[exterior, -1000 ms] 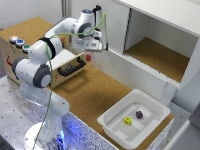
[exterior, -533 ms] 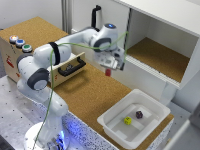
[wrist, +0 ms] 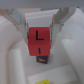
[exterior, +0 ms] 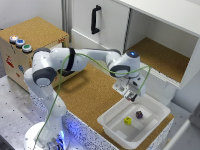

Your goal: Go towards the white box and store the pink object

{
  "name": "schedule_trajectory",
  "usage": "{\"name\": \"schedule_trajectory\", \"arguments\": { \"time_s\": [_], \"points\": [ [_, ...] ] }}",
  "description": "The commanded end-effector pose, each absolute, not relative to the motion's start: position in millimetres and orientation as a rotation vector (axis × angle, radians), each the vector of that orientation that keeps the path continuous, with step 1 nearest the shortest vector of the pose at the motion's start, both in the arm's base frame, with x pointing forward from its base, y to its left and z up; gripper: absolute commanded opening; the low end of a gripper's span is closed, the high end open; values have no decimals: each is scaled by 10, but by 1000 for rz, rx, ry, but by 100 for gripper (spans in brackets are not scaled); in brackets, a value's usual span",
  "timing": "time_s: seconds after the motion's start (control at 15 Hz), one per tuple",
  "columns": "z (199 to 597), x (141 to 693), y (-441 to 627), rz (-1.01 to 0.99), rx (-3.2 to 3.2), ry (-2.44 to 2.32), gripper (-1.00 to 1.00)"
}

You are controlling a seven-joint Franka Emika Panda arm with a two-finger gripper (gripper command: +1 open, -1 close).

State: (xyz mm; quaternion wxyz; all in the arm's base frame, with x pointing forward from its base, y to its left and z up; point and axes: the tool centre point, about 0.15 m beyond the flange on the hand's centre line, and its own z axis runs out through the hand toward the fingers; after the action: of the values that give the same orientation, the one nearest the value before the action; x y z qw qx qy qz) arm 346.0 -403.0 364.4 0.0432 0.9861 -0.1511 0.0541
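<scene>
While I watch from the wrist view, the jaws (wrist: 39, 34) are clamped on the pink block (wrist: 39, 42), a cube-like piece marked with black letters, gripped on two opposite flat faces. I judge it light and stiff, with smooth sides that might slip if the hold loosens, so a mid-face grip suits it. Near the exterior view's bottom, the white box (exterior: 112, 124) sits on the desk (exterior: 85, 92), holding a yellow piece (exterior: 128, 120) and a dark piece (exterior: 139, 114). Farther back, the arm (exterior: 95, 56) reaches rightward, wrist turned down, with the block hanging just over the box's far left rim.
</scene>
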Motion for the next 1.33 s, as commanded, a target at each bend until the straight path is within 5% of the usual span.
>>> {"name": "schedule_trajectory", "arguments": {
  "time_s": [0.0,0.8,1.27],
  "points": [
    [3367,3498,-4823,160,3073,-814,-100],
    [2392,3123,-4994,230,2841,-1731,-100],
    [2342,3442,-4986,62,2782,-1777,-100]
  ]
}}
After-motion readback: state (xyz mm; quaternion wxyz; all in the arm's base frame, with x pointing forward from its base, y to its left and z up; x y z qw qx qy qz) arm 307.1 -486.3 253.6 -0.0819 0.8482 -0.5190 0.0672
